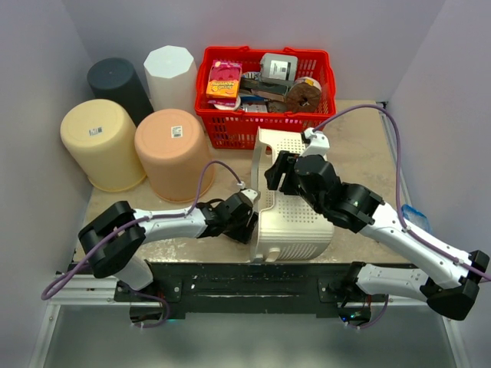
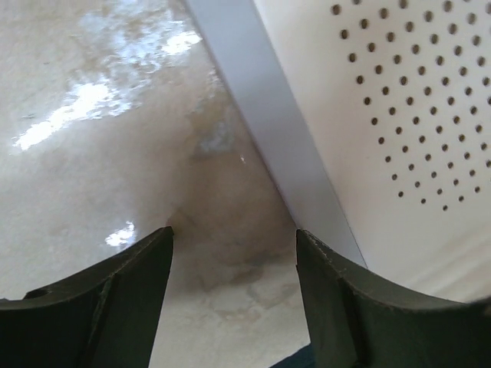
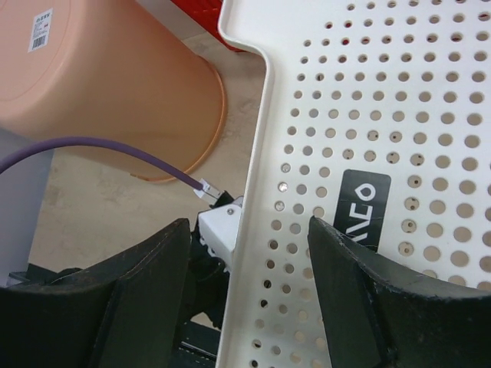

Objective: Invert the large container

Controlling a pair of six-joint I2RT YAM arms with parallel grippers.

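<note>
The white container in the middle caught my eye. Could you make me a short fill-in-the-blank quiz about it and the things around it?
1. The walls of the white container are dotted with many small round ____.
2. The basket behind it, filled with small items, is coloured ____.
3. The orange bucket to the container's left stands with its open end facing ____.

Missing words: holes; red; down.
</note>
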